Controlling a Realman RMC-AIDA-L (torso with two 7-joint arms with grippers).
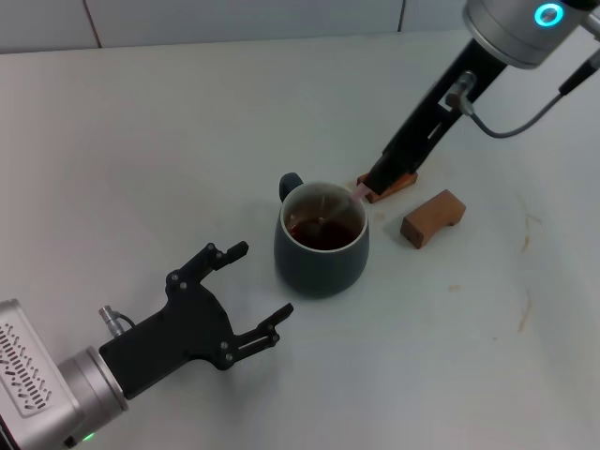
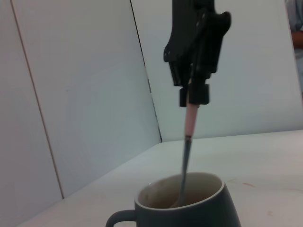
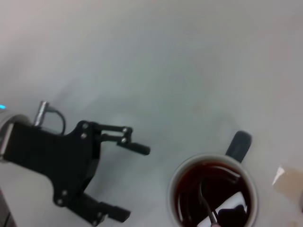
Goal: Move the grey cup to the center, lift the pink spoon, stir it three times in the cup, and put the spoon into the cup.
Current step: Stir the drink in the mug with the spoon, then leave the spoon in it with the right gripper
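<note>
The grey cup point(image 1: 321, 251) stands mid-table with dark brown liquid inside and its handle pointing to the far left. My right gripper point(image 1: 375, 181) is shut on the pink spoon point(image 1: 359, 190) just above the cup's far right rim. In the left wrist view the spoon point(image 2: 189, 137) hangs nearly upright from that gripper point(image 2: 193, 92), its metal bowl down inside the cup point(image 2: 189, 208). The right wrist view shows the cup point(image 3: 213, 194) from above. My left gripper point(image 1: 258, 295) is open and empty, near the cup's front left, apart from it.
Two brown wooden blocks lie right of the cup: one point(image 1: 433, 217) close by, the other point(image 1: 394, 186) partly under my right gripper. Faint brown stains point(image 1: 525, 309) mark the table at the right. A white wall rises behind the table.
</note>
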